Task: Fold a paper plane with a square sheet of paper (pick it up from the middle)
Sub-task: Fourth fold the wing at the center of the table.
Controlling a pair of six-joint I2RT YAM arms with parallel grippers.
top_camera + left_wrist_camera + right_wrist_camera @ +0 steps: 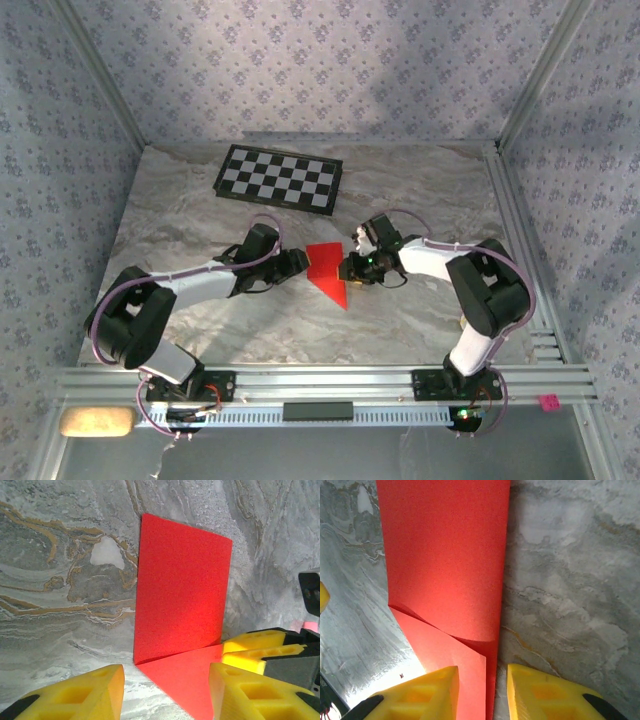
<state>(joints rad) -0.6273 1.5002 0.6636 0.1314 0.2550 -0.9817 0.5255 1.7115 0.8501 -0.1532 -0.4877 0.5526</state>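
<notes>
Top external is showing you the paper (325, 268) lying flat on the table (200, 200) between the two arms. The left pincer (298, 263) is sitting at its left edge and the right pincer (350, 268) at its right edge. Both are equally near, each pointing inward at the sheet. The paper's long axis is running across the line between the pincers, its pointed end aiming toward the arm bases. The checkerboard (280, 178) is lying well beyond both pincers, apart from the sheet.

Left wrist is giving you the left pincer (166, 680) standing wide, its fingers (95, 692) holding nothing. The paper (182, 590) is stretching straight ahead of it. A folded triangular flap is reaching back into the gap between the jaws and resting on the table. Ahead and to the right, the right pincer (235, 651) is touching the sheet's far edge.

Right wrist is showing you the right pincer (482, 672) standing narrow, with a gap between its fingers (420, 692). The paper (445, 555) is running lengthwise straight ahead, and its right edge is passing into that gap. A diagonal fold is crossing just in front of the fingertips. The sheet is lying slightly left of the pincer's centre line, and nothing looks pinched.

My judgement: the next fold is depending on the left pincer closing on the flap while the right one is steadying the opposite edge.
</notes>
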